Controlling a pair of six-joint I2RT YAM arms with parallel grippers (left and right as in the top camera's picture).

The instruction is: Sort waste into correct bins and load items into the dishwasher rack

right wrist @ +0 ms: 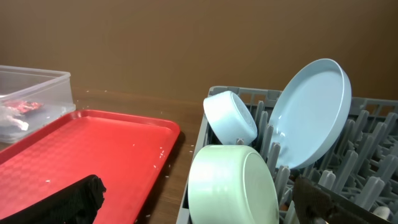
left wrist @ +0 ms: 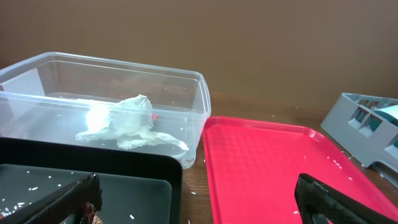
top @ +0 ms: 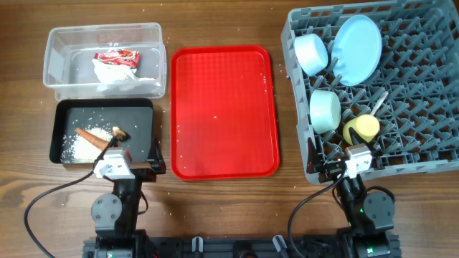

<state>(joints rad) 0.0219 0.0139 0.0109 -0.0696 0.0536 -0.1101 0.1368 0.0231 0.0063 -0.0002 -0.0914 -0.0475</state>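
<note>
The clear tub (top: 104, 30) holds the red wrapper (top: 118, 56) and white napkin (top: 115, 74). The black tray (top: 57, 132) holds the carrot (top: 92, 136), rice (top: 75, 149) and brown lump (top: 120, 133). The grey rack (top: 423, 107) holds the white bowl (top: 311, 54), blue plate (top: 357, 49), green bowl (top: 325, 110), yellow cup (top: 362, 129) and spoon (top: 379, 102). My left gripper (top: 115, 165) is open and empty at the black tray's near edge. My right gripper (top: 355, 161) is open and empty at the rack's near edge, facing the green bowl (right wrist: 230, 186).
The flat red tray (top: 222, 107) lies between the bins and the rack, with a few rice grains on it. Stray grains lie on the wood beside the black tray (left wrist: 143, 165). Both arm bases and cables sit at the table's front edge.
</note>
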